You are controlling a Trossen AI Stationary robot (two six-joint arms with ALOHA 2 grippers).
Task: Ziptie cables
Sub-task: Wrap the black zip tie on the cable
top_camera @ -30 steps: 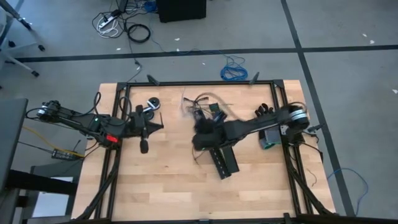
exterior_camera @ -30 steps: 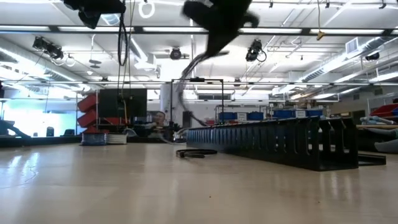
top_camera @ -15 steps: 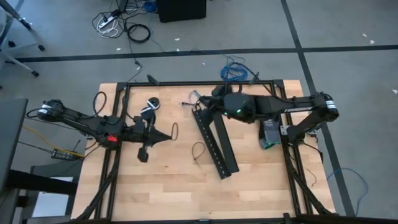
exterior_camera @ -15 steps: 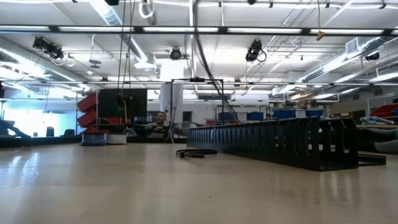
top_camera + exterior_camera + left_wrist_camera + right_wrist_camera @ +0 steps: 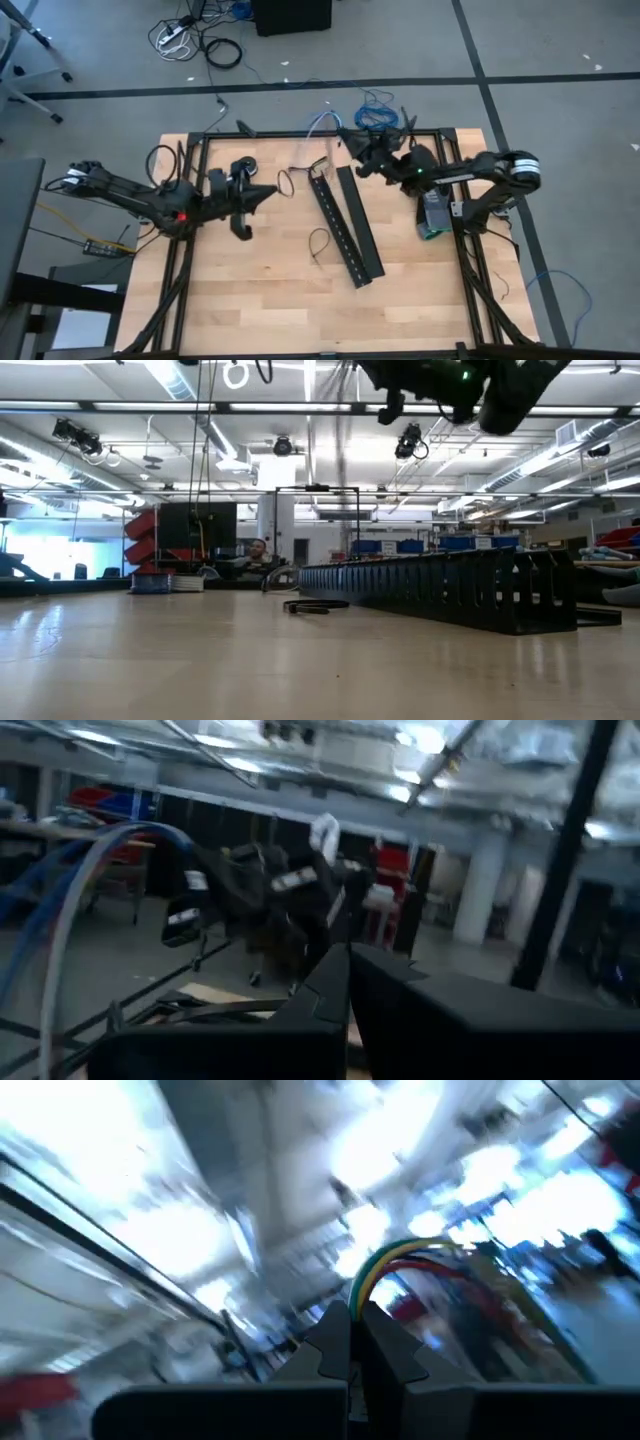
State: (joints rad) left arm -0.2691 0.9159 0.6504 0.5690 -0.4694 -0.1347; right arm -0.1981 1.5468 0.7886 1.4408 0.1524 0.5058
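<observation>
Right gripper (image 5: 350, 140): raised above the far edge of the desk (image 5: 270, 290). Jaws closed on the cables (image 5: 322, 118). In the right wrist view, the wires (image 5: 400, 1260) come out from between the closed fingertips (image 5: 335, 1342) and arc up and away; green, yellow and red strands are distinguishable, the rest is blurred. In the high view, the free end of the bundle trails beyond the jaw tips, away from the right arm, arcing back over the desk and clear of the surface.

Left gripper (image 5: 268, 192): over the left half of the desk, jaws closed, tips pointing towards the right arm. A small thin dark loop (image 5: 283, 183) sits just ahead of the tips; cannot tell whether it is pinched or only touching. The cables are well apart from these jaws, further towards the far edge.

Two wide black strips, one of them perforated, lie flat side by side on the desk, between the two grippers and nearer than the right jaws. Another thin black loop (image 5: 318, 245) lies on the desk just beside the strips, on the left gripper's side, not touched by either gripper.
</observation>
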